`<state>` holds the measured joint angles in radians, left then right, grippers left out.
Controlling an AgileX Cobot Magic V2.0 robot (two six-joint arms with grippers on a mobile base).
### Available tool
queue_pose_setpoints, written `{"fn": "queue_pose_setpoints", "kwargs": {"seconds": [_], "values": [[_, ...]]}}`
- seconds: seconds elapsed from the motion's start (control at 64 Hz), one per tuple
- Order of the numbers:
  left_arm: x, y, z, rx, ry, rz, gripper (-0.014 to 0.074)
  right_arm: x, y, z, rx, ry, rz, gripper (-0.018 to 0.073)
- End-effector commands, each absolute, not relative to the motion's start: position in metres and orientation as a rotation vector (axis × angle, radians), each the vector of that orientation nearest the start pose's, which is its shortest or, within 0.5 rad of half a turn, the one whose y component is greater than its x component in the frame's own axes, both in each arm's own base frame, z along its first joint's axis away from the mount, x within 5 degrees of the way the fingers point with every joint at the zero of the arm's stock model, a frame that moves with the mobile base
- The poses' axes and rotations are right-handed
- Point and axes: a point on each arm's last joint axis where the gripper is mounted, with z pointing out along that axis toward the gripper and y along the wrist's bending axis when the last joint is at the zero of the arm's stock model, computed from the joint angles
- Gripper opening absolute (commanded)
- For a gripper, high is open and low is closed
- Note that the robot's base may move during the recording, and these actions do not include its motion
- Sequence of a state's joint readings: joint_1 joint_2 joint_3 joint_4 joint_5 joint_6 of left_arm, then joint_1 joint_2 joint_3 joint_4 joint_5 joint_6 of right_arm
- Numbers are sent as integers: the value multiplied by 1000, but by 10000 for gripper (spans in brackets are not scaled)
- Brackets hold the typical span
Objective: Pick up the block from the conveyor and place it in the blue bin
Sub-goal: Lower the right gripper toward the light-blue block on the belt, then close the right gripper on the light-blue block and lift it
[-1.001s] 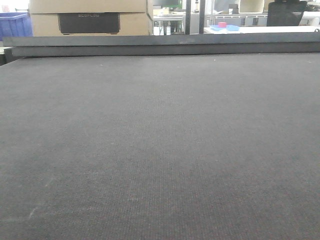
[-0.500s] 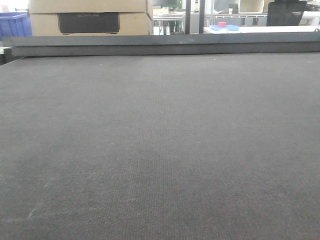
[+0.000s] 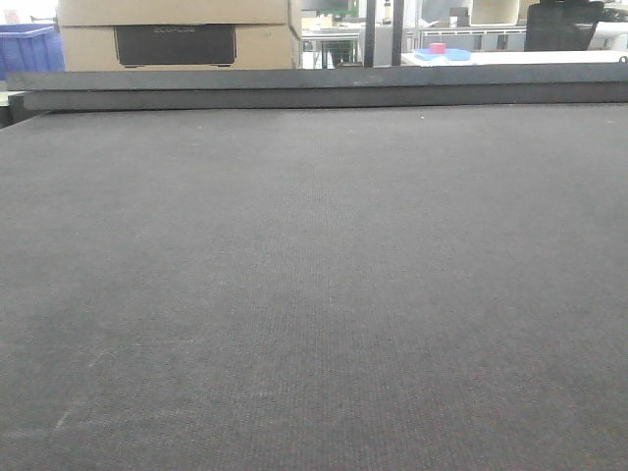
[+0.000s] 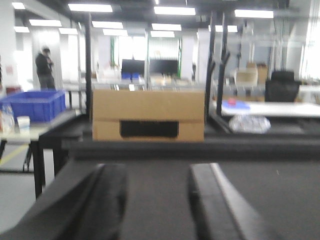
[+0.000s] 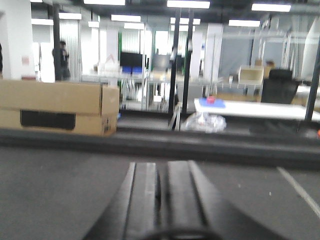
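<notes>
The conveyor (image 3: pixel 314 285) fills the front view as a wide dark grey woven belt, with its rail (image 3: pixel 314 90) along the far edge. No block shows in any view. A blue bin (image 3: pixel 26 49) stands beyond the belt's far left corner, and the left wrist view shows the blue bin (image 4: pixel 35 104) on a table. My left gripper (image 4: pixel 157 171) hangs open just above the belt with only belt between its fingers. My right gripper (image 5: pixel 161 166) is shut with nothing in it, also low over the belt.
A cardboard box (image 3: pixel 177 34) sits behind the rail at the left. On a white table (image 3: pixel 549 57) at the far right lies a small pink thing (image 3: pixel 438 47) on a blue plate. A person (image 4: pixel 45 67) stands far back.
</notes>
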<state>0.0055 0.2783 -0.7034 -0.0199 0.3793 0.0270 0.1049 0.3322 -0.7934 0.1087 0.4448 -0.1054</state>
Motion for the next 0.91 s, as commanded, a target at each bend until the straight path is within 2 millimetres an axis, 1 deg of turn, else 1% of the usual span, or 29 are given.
{"fn": "queue_pose_setpoints", "kwargs": {"seconds": [0.0,0.063,0.141,0.188,0.235,0.313,0.391,0.485,0.516,0.594,0.672,0.75,0.829,0.891], "values": [[54,0,404,22,1567,12,375,63,11,422,-130,1573,110,232],[65,-1,411,31,1609,11,421,81,13,424,-135,1635,111,359],[81,-3,411,58,1659,-2,464,100,15,420,-136,1686,111,485],[88,-5,409,76,1681,-17,487,111,16,416,-138,1725,111,536],[96,-7,406,92,1718,-29,505,118,17,413,-140,1760,111,565],[107,-10,399,114,1788,-45,531,131,18,404,-146,1834,112,557],[119,-13,391,134,1862,-55,545,142,20,394,-157,1923,109,531],[128,-17,383,158,1933,-65,550,157,21,380,-136,2085,126,492],[129,-18,382,165,1945,-68,550,163,22,376,-123,2163,131,487],[130,-20,380,182,1967,-77,550,175,21,367,-87,2316,116,485],[130,-22,378,195,1979,-84,550,189,17,359,-25,2447,49,487],[129,-23,377,208,1992,-87,550,202,9,352,51,2530,-49,510],[128,-24,377,216,1996,-91,550,212,3,344,93,2577,-83,571],[128,-25,377,222,1996,-97,550,220,-4,335,141,2623,-96,566]]}}
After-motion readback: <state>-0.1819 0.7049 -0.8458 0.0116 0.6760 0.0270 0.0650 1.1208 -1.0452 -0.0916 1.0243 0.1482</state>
